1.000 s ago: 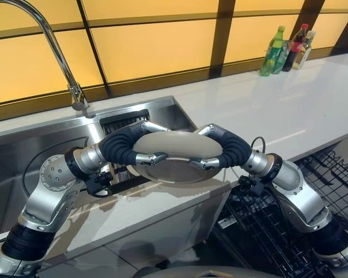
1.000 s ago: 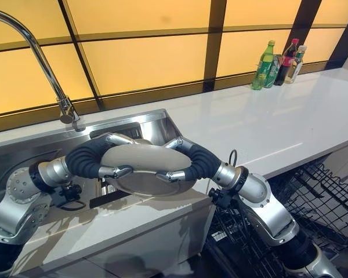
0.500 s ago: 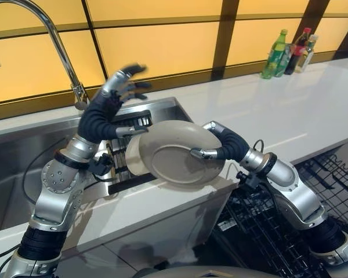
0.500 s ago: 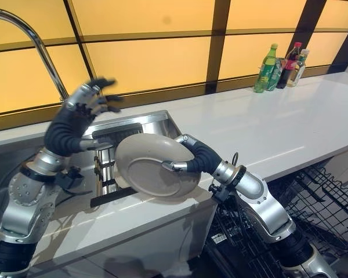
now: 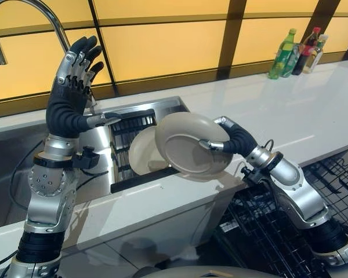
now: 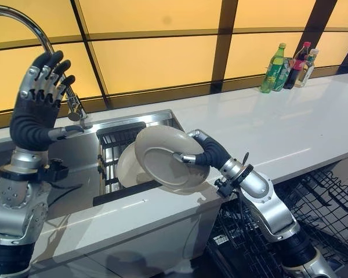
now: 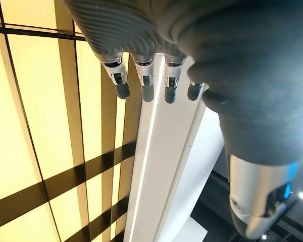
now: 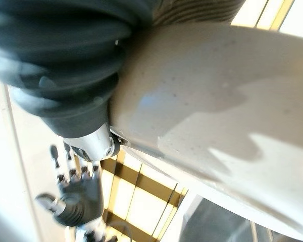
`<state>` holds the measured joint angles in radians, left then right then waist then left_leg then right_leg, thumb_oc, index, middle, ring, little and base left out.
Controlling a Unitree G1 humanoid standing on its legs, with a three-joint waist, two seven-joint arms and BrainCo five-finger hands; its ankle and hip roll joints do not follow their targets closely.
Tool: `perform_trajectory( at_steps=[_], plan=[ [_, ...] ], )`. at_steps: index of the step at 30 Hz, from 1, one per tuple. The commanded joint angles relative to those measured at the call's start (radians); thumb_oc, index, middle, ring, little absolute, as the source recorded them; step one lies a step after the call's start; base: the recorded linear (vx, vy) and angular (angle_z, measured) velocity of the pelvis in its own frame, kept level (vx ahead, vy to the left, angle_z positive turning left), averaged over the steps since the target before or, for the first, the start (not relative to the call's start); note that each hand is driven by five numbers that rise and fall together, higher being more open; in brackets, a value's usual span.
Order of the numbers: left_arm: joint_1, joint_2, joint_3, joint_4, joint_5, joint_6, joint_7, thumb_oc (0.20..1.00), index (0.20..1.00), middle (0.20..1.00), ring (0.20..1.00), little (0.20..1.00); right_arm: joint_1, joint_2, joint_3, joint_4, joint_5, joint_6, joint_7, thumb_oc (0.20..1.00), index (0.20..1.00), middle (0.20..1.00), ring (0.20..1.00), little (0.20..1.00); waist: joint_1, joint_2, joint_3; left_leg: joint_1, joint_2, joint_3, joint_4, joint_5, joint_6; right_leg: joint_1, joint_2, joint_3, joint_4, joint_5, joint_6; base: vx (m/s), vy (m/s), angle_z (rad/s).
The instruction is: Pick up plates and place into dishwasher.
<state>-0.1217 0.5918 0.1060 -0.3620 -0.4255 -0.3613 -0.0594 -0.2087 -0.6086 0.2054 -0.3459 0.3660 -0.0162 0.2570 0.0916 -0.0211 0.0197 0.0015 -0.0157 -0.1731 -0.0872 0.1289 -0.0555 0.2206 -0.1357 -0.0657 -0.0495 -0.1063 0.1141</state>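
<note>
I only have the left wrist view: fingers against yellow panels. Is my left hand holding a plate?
Observer: No. The left hand is raised beside the faucet, fingers straight, empty.
Operator: Then where is the plate?
Observer: The right hand grips the beige plate by its edge, tilted, over the sink's right edge.
Operator: Any more plates left?
Observer: Yes, a second plate stands in the dark rack in the sink, just behind the held one.
Operator: And the dishwasher?
Observer: Its black wire rack is below the counter, by the right arm.
</note>
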Motion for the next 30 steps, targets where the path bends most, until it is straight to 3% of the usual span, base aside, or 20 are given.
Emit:
perform_trajectory(
  at_steps=[1, 12, 20, 27, 30],
  plan=[
    [0.019, 0.007, 0.048, 0.057, -0.04, -0.037, -0.008, 1.0, 1.0, 1.0, 1.0, 1.0, -0.004, -0.027, -0.105, -0.026, -0.053, -0.07, -0.105, 0.2, 0.2, 0.2, 0.2, 0.2, -0.023, 0.004, -0.041, 0.06, 0.02, 0.046, 0.007, -0.077, 0.012, -0.131, 0.054, 0.02, 0.057, 0.094, -0.034, 0.0, 0.0, 0.0],
    [0.077, -0.011, 0.082, 0.097, -0.068, -0.011, 0.021, 1.0, 1.0, 1.0, 1.0, 1.0, 0.13, -0.082, -0.339, -0.009, -0.153, -0.058, -0.278, 0.2, 0.2, 0.2, 0.2, 0.2, -0.119, 0.001, -0.022, 0.095, 0.018, 0.128, 0.002, -0.11, 0.032, -0.15, 0.052, 0.133, 0.038, 0.128, -0.015, 0.01, 0.055, -0.31],
    [0.076, 0.001, 0.128, 0.131, -0.063, 0.036, 0.053, 1.0, 1.0, 1.0, 1.0, 1.0, 0.24, -0.071, -0.484, 0.044, -0.161, -0.034, -0.341, 0.2, 0.2, 0.2, 0.2, 0.2, -0.199, -0.011, 0.006, 0.123, 0.003, 0.197, 0.017, -0.146, 0.055, -0.183, 0.039, 0.213, 0.037, 0.17, 0.015, 0.01, 0.034, -0.49],
    [0.105, 0.007, 0.21, 0.136, -0.092, 0.055, 0.071, 1.0, 1.0, 1.0, 1.0, 1.0, 0.327, -0.036, -0.567, 0.098, -0.143, -0.054, -0.381, 0.2, 0.2, 0.2, 0.2, 0.2, -0.214, -0.019, 0.027, 0.132, 0.018, 0.228, 0.015, -0.153, 0.066, -0.227, 0.037, 0.198, 0.159, 0.152, 0.033, -0.06, -0.115, -0.63],
    [0.113, 0.005, 0.232, 0.137, -0.076, 0.037, 0.087, 1.0, 1.0, 1.0, 1.0, 1.0, 0.327, -0.021, -0.572, 0.109, -0.145, -0.06, -0.424, 0.2, 0.2, 0.2, 0.2, 0.2, -0.199, -0.026, 0.035, 0.111, 0.034, 0.229, 0.034, -0.141, 0.052, -0.222, 0.034, 0.175, 0.124, 0.146, 0.021, -0.11, -0.263, -0.16]
  ],
)
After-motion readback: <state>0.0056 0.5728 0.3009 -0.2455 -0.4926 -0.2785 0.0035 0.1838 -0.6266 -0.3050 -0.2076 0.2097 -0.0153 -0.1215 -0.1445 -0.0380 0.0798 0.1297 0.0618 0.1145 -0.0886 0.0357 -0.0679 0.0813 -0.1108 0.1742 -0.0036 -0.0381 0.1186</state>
